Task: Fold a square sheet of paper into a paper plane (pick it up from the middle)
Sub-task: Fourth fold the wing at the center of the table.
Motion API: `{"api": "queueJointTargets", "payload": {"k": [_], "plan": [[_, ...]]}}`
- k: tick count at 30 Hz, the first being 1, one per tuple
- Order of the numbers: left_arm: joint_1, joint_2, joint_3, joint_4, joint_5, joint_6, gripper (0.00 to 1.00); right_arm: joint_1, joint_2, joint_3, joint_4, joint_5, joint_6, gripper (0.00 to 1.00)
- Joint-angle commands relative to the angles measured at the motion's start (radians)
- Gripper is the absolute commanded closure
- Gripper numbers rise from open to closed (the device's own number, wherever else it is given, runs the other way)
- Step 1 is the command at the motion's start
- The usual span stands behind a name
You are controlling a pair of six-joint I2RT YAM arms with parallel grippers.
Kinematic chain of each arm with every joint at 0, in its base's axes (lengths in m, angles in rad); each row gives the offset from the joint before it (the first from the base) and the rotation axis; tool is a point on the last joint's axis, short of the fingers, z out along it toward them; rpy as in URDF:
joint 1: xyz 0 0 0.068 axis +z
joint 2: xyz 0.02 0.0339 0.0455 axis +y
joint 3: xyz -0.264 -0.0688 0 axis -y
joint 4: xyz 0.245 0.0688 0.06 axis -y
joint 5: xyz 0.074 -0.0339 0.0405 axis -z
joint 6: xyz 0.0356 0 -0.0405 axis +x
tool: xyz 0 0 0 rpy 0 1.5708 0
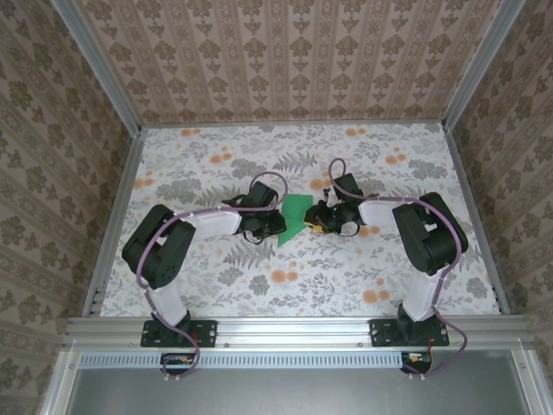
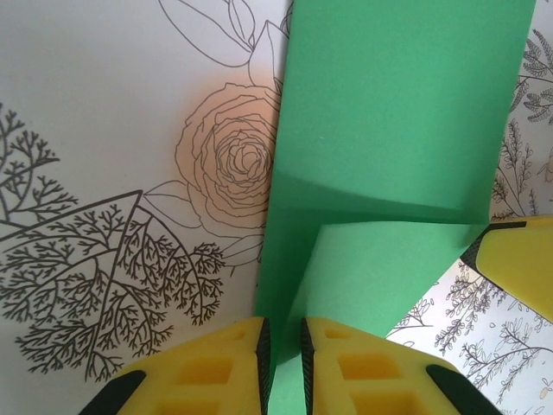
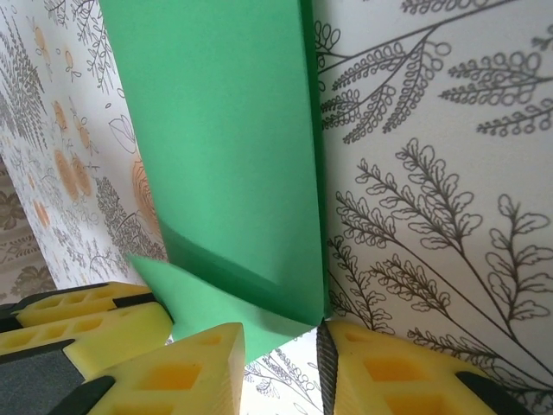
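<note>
First, walls [image 1: 285, 60]: beige wallpaper with a repeated damask motif, flat and matte, standing round three sides of the table.
Table [image 1: 216, 285]: rectangular, under a white cloth printed with grey fern line-work and orange roses; ribbed silver metal rail [image 1: 294, 328] along the table's near edge.
Left arm [image 1: 164, 246]: black housings and a white link, purple-grey cable [image 1: 143, 259] looped alongside; bolted at the left of the table's near edge, bent toward the table's middle.
Right arm [image 1: 428, 233]: same build, bolted at the right of the table's near edge, also bent toward the table's middle.
Square sheet of paper [image 1: 294, 220] [image 2: 397, 112] [image 3: 225, 130]: bright green, thin, smooth, matte; lying at the table's middle, folded into a long strip with a slanted flap and crisp creases, tapering to a point toward the table's near edge.
Left gripper [image 1: 263, 226] [image 2: 283, 324]: yellow moulded fingers with square hollows and dark pads; jaws almost meeting, only a thin slit between; green visible in the slit, pinched or merely lying beneath, cannot tell.
Right gripper [image 1: 315, 223] [image 3: 281, 333]: same yellow fingers; jaws a modest way apart, the paper's folded corner in the gap, cloth visible beside it.
Hard to make out: fingertips from overhead, masked by the black wrist housings; paper's far end cut off at the frame edge in both wrist views.
</note>
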Motion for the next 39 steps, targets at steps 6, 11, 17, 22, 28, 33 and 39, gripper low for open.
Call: {"api": "queueJointTargets", "payload": {"k": [6,11,17,22,28,33,39], "plan": [[0.013,0.008,0.008,-0.023,-0.004,0.011,0.80,0.007,0.034,0.022,0.068,-0.071,0.058,0.77],[0.016,-0.018,0.002,-0.036,-0.010,0.017,0.78,0.007,0.044,0.014,0.123,-0.092,0.097,0.79],[0.020,-0.065,-0.003,-0.074,-0.035,0.034,0.75,0.007,0.058,0.014,0.150,-0.094,0.126,0.89],[0.020,-0.116,-0.008,-0.111,-0.060,0.061,0.64,0.006,-0.004,-0.011,0.142,-0.057,0.137,0.95],[-0.025,-0.208,-0.029,-0.106,-0.073,0.169,0.40,0.012,-0.177,-0.103,0.080,0.059,0.172,0.97],[-0.093,-0.240,-0.040,-0.069,-0.091,0.276,0.35,0.062,-0.298,-0.167,0.023,0.184,0.254,0.98],[-0.199,-0.238,-0.076,0.042,-0.208,0.436,0.33,0.117,-0.362,-0.158,-0.051,0.304,0.350,0.98]]}}
